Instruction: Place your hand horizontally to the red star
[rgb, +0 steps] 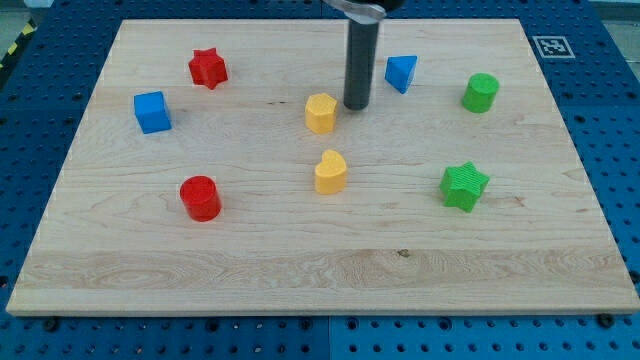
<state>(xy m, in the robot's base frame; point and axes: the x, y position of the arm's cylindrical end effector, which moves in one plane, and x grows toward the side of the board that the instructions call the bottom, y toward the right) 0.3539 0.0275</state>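
My tip (357, 106) on the worktop (300, 250), no jaws on this rod, just right of the yellow block (320, 113), red star (208, 68) well off to the view's left

**Tip position on tabletop**

My tip (357, 106) rests on the tabletop (300, 270), just right of the yellow hexagon block (320, 113). The blue triangle block (401, 72) lies near, up-right. The red star (208, 68) lies well apart, up-left.

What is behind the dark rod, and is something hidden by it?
Only the bare wooden board shows behind the dark rod. My tip stands just right of the yellow hexagonal block. The strip directly behind the rod is covered.
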